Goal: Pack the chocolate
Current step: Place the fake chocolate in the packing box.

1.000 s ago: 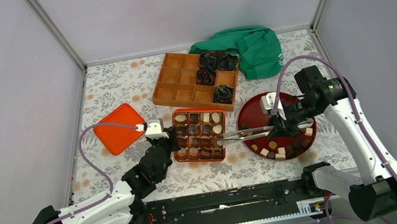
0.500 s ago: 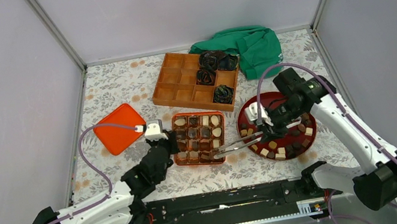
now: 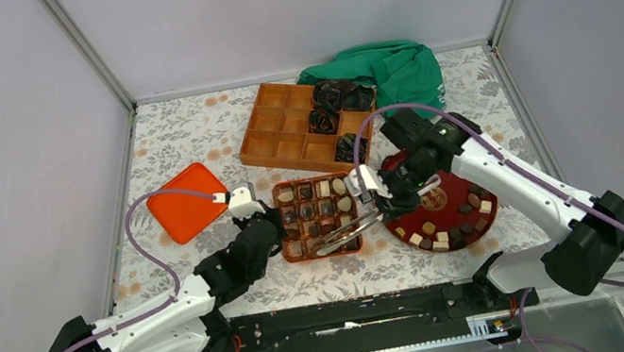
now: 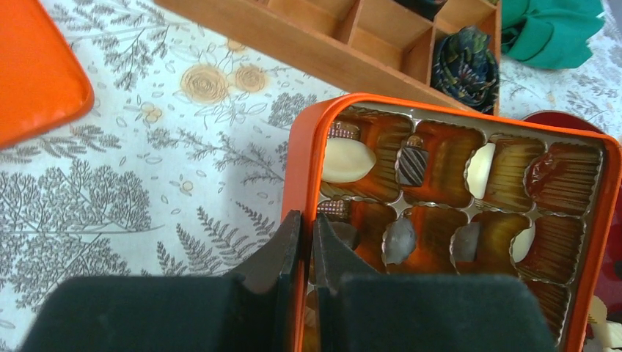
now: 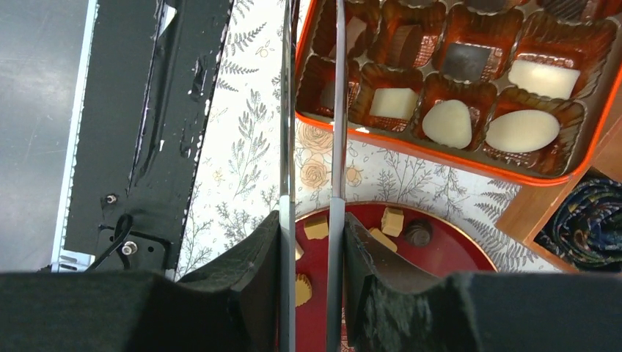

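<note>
The orange tin box (image 3: 356,226) lies at mid-table, its moulded cups holding dark, tan and cream chocolate (image 3: 311,207). My left gripper (image 3: 277,230) is shut on the box's left rim (image 4: 301,176), one finger outside and one inside. My right gripper (image 3: 382,205) is shut on metal tongs (image 3: 346,230). The tongs reach down-left over the box's near row. In the right wrist view the tongs (image 5: 337,110) run up past the box (image 5: 440,158) and their tips are cut off, so any load is hidden. More chocolate (image 3: 433,237) lies on the red plate (image 3: 444,184).
A wooden compartment tray (image 3: 281,128) at the back holds black crinkled bundles (image 3: 335,96). A green cloth (image 3: 397,76) lies behind it. An orange lid (image 3: 187,206) sits left of the box. The black base rail (image 3: 351,318) runs along the near edge.
My right arm has swung left, carrying the tongs from over the red plate to over the orange box. The left gripper has kept its hold on the box rim.
</note>
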You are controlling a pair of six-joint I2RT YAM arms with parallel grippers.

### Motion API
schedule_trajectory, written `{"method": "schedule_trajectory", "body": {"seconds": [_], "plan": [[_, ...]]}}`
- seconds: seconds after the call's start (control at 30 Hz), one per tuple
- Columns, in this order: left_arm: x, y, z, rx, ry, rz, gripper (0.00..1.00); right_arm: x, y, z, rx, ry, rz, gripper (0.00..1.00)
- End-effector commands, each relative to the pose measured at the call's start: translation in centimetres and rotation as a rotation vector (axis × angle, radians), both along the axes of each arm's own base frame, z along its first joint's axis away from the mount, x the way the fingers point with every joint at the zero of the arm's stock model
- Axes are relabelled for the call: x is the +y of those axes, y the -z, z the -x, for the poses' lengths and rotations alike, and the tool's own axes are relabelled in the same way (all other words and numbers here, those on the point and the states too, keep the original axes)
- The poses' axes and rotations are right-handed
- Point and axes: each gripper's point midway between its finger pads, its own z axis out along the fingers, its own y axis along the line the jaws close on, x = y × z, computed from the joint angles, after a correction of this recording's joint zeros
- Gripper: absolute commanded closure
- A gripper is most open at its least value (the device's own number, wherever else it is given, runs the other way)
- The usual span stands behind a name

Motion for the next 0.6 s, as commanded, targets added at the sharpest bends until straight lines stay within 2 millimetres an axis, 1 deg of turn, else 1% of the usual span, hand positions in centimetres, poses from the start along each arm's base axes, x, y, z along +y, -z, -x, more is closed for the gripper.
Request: {"method": "schedule_trajectory", "body": {"seconds": [0.0, 0.1, 0.2, 0.33, 0.4, 0.57], "plan": [[-1.0, -3.4, -0.9, -0.034, -0.074, 0.191, 1.0, 1.9, -0.9, -1.6, -0.053, 0.032, 0.017, 1.0], [-1.1, -3.1, -0.7, -0.02, -0.072, 0.199, 1.0, 2.5, -0.4, -2.3, -0.065, 0.058, 0.052, 0.98], [-1.0, -2.8, -0.7, -0.01, -0.079, 0.198, 1.0, 2.8, 0.0, -2.4, -0.057, 0.061, 0.073, 0.92], [-1.1, -2.6, -0.6, -0.002, -0.079, 0.203, 1.0, 3.4, 0.5, -2.5, -0.052, 0.078, 0.096, 0.88], [-1.2, -2.5, -0.6, 0.003, -0.079, 0.205, 1.0, 3.8, 0.5, -2.8, -0.049, 0.091, 0.098, 0.85], [-1.1, -2.3, -0.6, 0.013, -0.084, 0.202, 1.0, 4.0, 1.0, -2.5, -0.031, 0.083, 0.117, 0.74]]}}
